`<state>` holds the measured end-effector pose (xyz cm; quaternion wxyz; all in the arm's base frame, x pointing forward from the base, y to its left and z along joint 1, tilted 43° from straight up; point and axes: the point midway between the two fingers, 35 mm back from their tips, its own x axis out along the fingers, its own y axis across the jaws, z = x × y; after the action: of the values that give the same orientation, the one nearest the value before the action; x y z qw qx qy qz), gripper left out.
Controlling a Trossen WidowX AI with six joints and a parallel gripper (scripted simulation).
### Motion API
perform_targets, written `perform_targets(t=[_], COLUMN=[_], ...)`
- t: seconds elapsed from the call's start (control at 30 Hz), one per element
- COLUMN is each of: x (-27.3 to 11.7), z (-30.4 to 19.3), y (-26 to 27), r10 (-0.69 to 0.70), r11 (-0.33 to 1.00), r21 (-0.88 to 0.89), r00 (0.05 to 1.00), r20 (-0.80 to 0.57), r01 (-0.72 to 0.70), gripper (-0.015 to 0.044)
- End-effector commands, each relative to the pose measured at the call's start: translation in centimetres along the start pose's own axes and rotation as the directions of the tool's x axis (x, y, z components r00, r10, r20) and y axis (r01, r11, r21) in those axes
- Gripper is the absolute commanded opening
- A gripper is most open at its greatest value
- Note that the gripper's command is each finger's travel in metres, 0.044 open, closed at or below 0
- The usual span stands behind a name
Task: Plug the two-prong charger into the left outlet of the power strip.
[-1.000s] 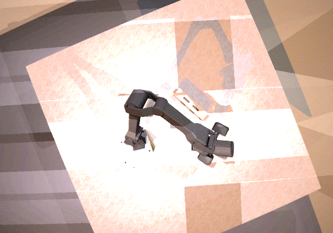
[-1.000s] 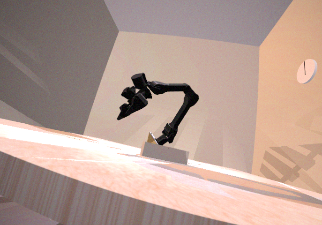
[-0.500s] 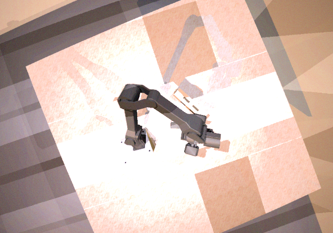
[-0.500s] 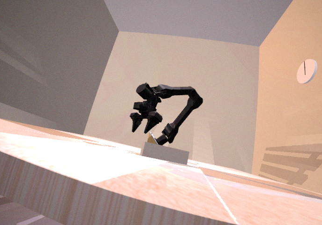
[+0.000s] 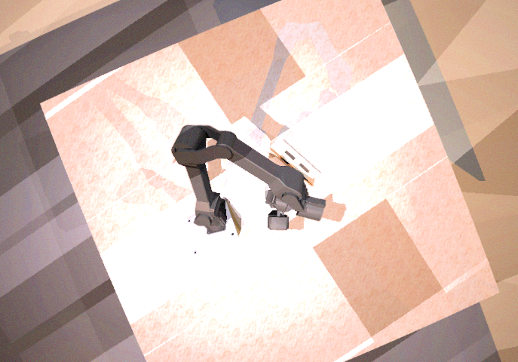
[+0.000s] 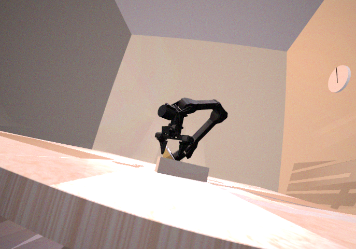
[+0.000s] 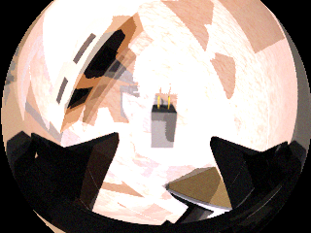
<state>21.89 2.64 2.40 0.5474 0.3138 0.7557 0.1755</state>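
The grey charger (image 7: pixel 163 128) lies on the table in the wrist view, its two yellow prongs (image 7: pixel 163 102) toward the top of the view. My gripper (image 7: pixel 166 140) (image 6: pixel 171 153) is open and empty, pointing down above the charger; the charger shows centrally between the fingertips, with nothing gripped. The power strip (image 5: pixel 295 161) (image 6: pixel 182 169) (image 7: pixel 73 68) stands at the upper left of the wrist view. It has a white top with two dark slots and an orange side with two black openings. In the top view the arm hides the charger and the fingertips. Shutter details cannot be told.
A yellow-brown wedge (image 5: pixel 234 217) (image 6: pixel 167 154) (image 7: pixel 201 186) with a pale edge stands beside the arm base (image 5: pixel 210 219). It shows near the right finger in the wrist view. Strong light and shadow patches cover the table (image 5: pixel 378 268). A round clock (image 6: pixel 338 79) hangs on the wall.
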Motion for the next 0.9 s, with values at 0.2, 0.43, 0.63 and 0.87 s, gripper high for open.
perform_targets(t=[0.2, 0.43, 0.63, 0.87], x=[0.9, 1.8, 2.4, 3.6], z=[-0.9, -0.9, -0.8, -0.7], y=[0.1, 0.2, 0.2, 0.2], r10=[-0.002, -0.001, -0.001, -0.002], r11=[1.0, 1.0, 1.0, 1.0], r21=[-0.016, -0.016, -0.016, -0.016], r00=[1.0, 1.0, 1.0, 1.0], r20=[-0.026, -0.026, -0.026, -0.025], r01=[0.001, 0.001, 0.001, 0.001], gripper=[0.044, 0.044, 0.044, 0.044])
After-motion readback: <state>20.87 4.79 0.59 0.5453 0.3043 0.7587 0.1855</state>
